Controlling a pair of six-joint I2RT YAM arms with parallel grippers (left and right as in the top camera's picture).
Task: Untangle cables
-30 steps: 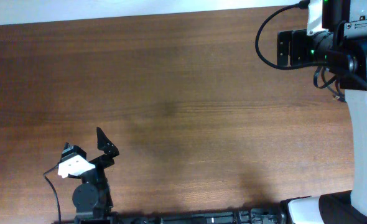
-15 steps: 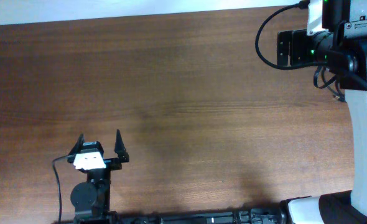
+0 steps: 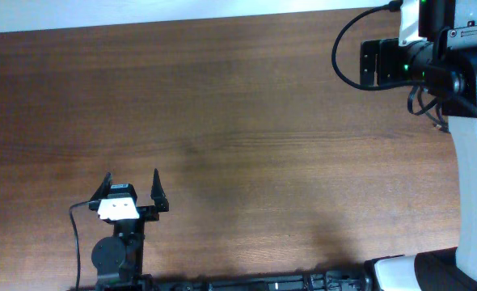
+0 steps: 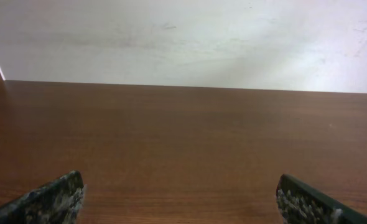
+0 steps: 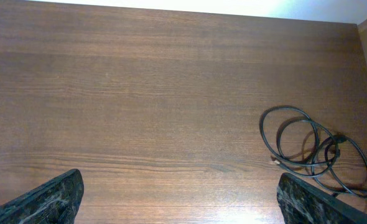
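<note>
Overhead view: mostly bare brown tabletop [image 3: 238,121]; right arm [image 3: 465,162] at the right edge, left gripper [image 3: 130,187] at lower left, fingers spread, nothing held. Cables [image 5: 311,149] show best in the right wrist view, a loose coil at that frame's lower right, just beyond the right gripper [image 5: 180,199], itself spread and empty. Judgement: the right arm is far nearer.
</note>
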